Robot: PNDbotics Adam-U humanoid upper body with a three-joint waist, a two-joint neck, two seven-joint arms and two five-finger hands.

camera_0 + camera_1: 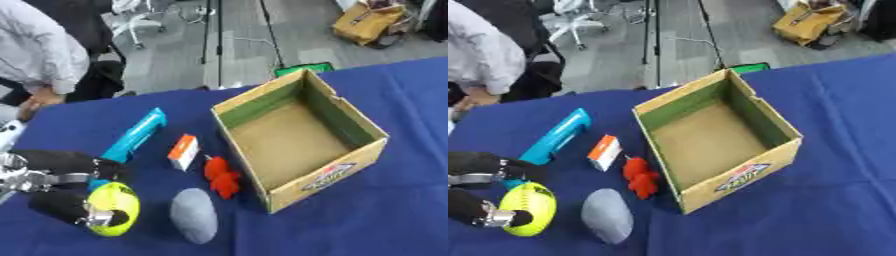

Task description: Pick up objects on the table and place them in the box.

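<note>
Nearest us, at the lower left, we are curling our left hand (66,185) around a yellow-green ball (115,208), thumb and fingers closing on its two sides while it is sitting on the blue tablecloth (385,220). Just to its right a grey oval object (193,215) is lying flat. Beyond that, a red lumpy object (222,177) is resting beside the near-left wall of the open cardboard box (325,178), and an orange-and-white small carton (184,152) is lying just left of it. Farther back a long blue tool (136,135) is lying at a slant. The box is standing empty. Our right hand is showing in neither view.
</note>
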